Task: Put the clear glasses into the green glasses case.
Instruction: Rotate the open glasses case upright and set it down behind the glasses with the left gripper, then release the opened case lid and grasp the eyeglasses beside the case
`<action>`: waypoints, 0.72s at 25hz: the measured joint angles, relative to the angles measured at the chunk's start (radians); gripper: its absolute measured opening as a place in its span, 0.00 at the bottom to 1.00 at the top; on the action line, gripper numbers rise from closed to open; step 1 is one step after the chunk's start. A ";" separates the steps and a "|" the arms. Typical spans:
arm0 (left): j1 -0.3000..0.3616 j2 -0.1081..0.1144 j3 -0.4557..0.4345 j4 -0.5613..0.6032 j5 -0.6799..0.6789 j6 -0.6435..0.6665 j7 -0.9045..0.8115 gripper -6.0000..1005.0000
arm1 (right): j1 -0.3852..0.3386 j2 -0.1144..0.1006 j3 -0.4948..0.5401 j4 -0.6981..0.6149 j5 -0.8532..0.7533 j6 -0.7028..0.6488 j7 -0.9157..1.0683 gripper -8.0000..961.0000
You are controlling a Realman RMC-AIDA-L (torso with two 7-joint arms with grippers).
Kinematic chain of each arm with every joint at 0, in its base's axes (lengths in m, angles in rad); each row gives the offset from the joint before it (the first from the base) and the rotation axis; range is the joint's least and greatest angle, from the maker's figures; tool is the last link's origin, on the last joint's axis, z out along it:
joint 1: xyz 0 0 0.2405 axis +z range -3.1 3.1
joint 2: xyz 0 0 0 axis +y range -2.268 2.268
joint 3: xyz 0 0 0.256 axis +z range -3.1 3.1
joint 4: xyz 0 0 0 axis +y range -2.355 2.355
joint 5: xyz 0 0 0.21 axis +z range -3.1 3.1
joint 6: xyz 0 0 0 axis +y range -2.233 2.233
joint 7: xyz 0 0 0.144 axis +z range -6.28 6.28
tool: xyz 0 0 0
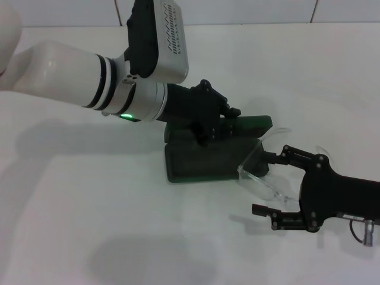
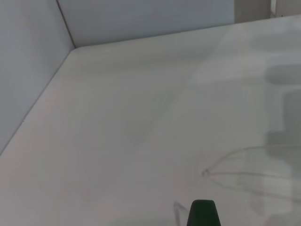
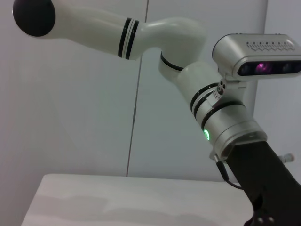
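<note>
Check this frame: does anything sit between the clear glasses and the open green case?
Nothing lies on the table between them. The clear glasses sit between the right gripper's open fingers at the green glasses case's right edge. The left gripper reaches over the case's hinged lid at the back, possibly crowding the opening.

A glossy white left arm (image 1: 59, 74) is ringed by black bands; a green light, silver wrist camera housing (image 1: 163, 38) and black linkage grippers are seen.
</note>
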 joint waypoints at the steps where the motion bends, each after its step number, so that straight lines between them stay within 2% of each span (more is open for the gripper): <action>1: 0.001 0.000 0.002 0.000 -0.002 -0.009 0.001 0.30 | -0.001 0.000 0.000 0.001 0.000 0.000 0.000 0.88; 9: 0.029 -0.003 0.002 0.028 -0.009 -0.037 -0.005 0.33 | -0.003 -0.004 0.001 0.003 0.003 0.000 0.009 0.88; 11: 0.059 -0.003 0.000 0.062 -0.020 -0.037 -0.006 0.43 | -0.003 -0.006 0.002 0.003 0.007 -0.002 0.016 0.88; 14: 0.148 -0.002 0.000 0.145 -0.093 -0.037 0.023 0.57 | -0.007 -0.009 0.004 -0.021 0.009 -0.013 0.060 0.88; 18: 0.288 0.000 -0.001 0.191 -0.331 -0.014 0.160 0.60 | -0.023 -0.040 0.004 -0.154 -0.015 -0.067 0.268 0.88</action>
